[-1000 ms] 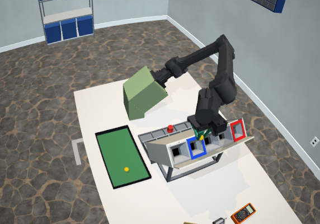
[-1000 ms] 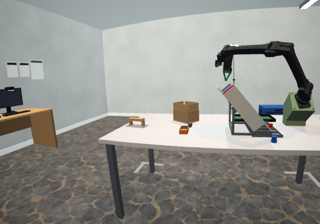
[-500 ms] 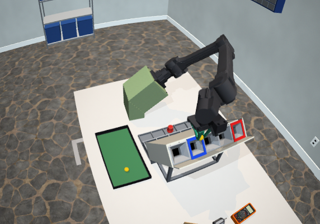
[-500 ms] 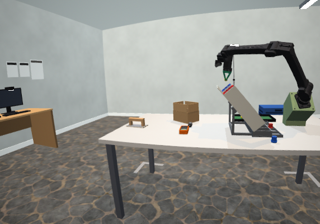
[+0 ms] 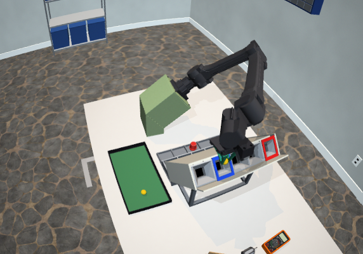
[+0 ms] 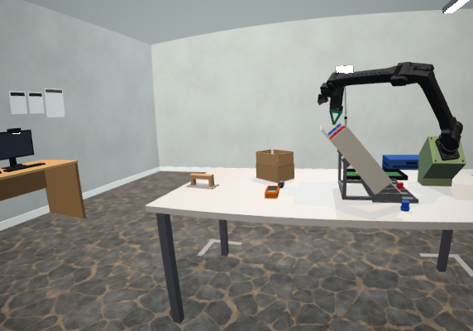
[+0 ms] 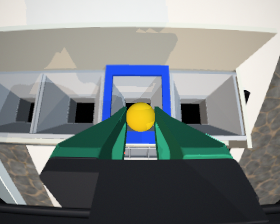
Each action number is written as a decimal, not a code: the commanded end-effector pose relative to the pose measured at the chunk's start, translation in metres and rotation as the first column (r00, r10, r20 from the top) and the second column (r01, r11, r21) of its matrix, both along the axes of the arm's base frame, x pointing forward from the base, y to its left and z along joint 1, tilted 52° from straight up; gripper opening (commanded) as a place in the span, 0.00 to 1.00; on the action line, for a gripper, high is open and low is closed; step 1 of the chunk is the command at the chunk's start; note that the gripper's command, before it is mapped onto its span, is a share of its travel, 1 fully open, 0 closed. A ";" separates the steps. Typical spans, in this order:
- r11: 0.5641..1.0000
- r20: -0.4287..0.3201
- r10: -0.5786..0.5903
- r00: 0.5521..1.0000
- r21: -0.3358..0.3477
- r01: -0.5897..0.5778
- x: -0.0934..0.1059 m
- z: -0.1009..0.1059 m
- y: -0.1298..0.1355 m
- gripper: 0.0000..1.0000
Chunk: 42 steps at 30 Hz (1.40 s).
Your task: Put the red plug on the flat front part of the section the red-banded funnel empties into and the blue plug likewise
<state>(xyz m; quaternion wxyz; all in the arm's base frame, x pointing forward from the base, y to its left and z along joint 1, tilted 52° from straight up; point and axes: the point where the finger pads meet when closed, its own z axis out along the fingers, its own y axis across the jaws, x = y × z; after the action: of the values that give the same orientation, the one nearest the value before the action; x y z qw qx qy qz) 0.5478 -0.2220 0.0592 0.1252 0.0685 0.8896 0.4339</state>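
Top view, left to right. The green tray (image 5: 136,168) (image 6: 389,174) lies left of centre, a loose yellow marble (image 5: 143,192) (image 6: 356,173) in its lower part. Next, the row of flat sections (image 5: 165,156) (image 6: 389,193) (image 7: 140,151), with the red plug (image 5: 193,146) (image 6: 399,185) upright on it, near mid-frame. Whether that section is the right one, I cannot tell.

Right of that, the blue-banded funnel (image 5: 226,177) (image 6: 334,130) (image 7: 137,70). The gripper (image 5: 226,159) (image 6: 334,122) (image 7: 140,112) points down over it, fingers closed on a second marble (image 5: 225,161) (image 6: 333,123) (image 7: 141,117). Far right, the red-banded funnel (image 5: 276,146) (image 6: 336,132).

Exterior view: the blue plug (image 6: 405,206) stands on the tabletop (image 5: 105,120) (image 6: 248,207) (image 7: 192,10), lower right, beside the row and off it.

What matters is marble against opening. In the wrist view the marble sits centred left to right within the blue band, but toward its lower edge, partly covering the dark hole. Being round, it has no long axis to line up. Probably a test run for blue: a small shift toward the upper part of that view, then let go from close above. Released too low in the frame, it may clip the band and bounce out. Then watch which section it reaches; blue plug goes there.
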 end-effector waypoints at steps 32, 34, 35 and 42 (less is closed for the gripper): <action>1.000 0.010 -0.017 1.000 -0.010 0.017 0.000 0.011 0.003 0.00; 1.000 0.010 -0.017 1.000 -0.010 0.017 0.000 0.011 0.003 0.00; 1.000 0.010 -0.017 1.000 -0.010 0.017 0.000 0.011 0.003 0.00; 1.000 0.000 -0.018 1.000 -0.003 0.018 -0.003 0.017 0.003 0.00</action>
<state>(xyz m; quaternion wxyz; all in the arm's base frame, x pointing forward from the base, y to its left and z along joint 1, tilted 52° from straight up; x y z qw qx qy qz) 0.5461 -0.2170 0.0557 0.1206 0.0747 0.8889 0.4356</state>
